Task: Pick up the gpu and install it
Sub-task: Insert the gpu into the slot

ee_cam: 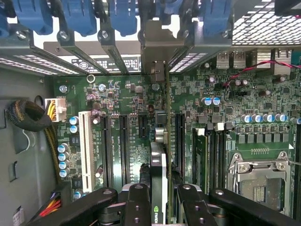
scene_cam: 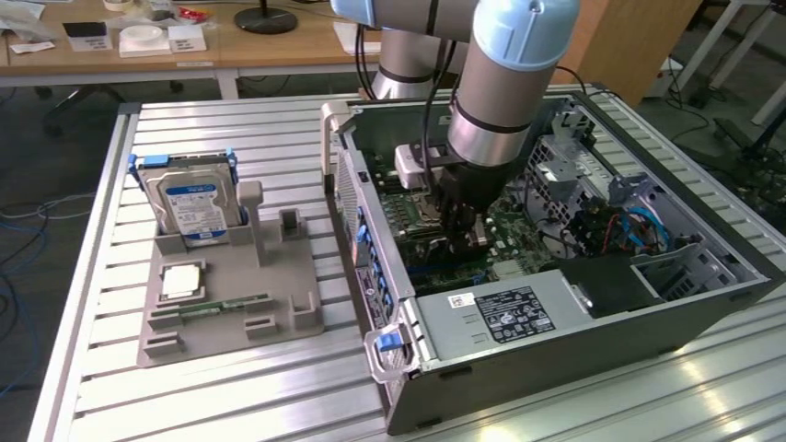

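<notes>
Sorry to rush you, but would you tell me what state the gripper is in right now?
Gripper: closed on the gpu, held edge-on over the motherboard inside the computer case.

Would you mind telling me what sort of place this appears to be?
Probably a robotics lab workbench: an aluminium slatted table holding an open computer case, a grey parts fixture with a hard drive, and desks behind.

Slatted metal bench [scene_cam: 246,138]; wooden desks [scene_cam: 283,51] behind w/ clutter.
</notes>
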